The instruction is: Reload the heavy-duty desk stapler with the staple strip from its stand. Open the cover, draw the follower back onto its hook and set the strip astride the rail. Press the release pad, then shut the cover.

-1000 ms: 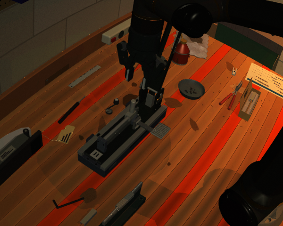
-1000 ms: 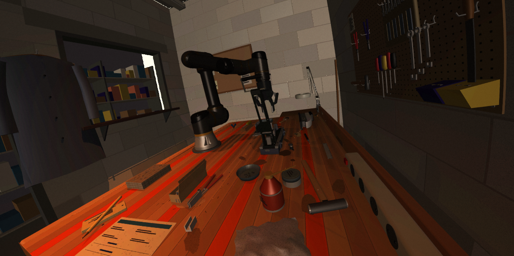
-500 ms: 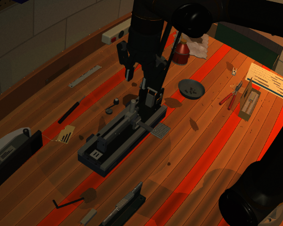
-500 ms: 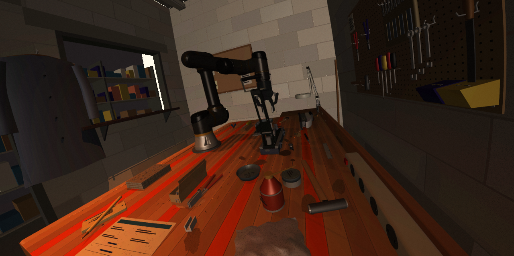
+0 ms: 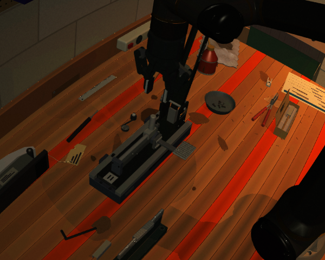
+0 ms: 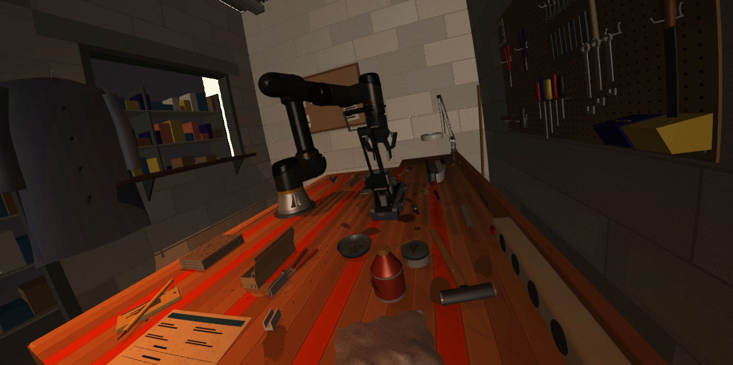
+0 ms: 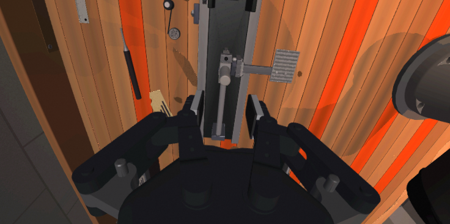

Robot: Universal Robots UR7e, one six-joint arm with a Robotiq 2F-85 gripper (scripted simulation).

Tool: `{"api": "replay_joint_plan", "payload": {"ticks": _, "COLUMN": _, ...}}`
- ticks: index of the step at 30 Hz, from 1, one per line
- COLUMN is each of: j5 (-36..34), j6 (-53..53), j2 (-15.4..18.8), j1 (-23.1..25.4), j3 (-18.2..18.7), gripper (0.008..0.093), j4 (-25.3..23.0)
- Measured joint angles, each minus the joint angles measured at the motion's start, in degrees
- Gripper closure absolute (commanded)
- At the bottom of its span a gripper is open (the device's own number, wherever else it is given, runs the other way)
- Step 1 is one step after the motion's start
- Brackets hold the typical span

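Observation:
The stapler's cover [image 5: 172,92] stands raised nearly upright from the hinge end of the stapler base [image 5: 137,156], and my gripper [image 7: 224,114] hangs above the channel in front of the cover, open and gripping nothing. In the open channel the follower [image 7: 224,76] with its round knob sits part way along the rail. The ribbed release pad [image 5: 184,149] [image 7: 285,65] sticks out sideways from the base. The staple strip [image 5: 141,233] lies on its dark stand near the bench's front edge.
My arm's base [image 6: 294,183] stands to the right of the stapler. A shallow dish [image 5: 219,102], red oil can [image 5: 207,60], pliers [image 5: 265,110] and a cardboard box [image 5: 286,117] lie beyond. A ruler [image 5: 97,87], punch [image 5: 80,127] and hex key [image 5: 76,232] lie around.

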Motion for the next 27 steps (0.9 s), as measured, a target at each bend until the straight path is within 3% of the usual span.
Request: {"api": "replay_joint_plan", "payload": {"ticks": 27, "j5": 0.0, "j6": 1.7, "j2": -1.5, "j1": 1.7, "j3": 1.3, "gripper": 0.0534, "j4": 0.1}}
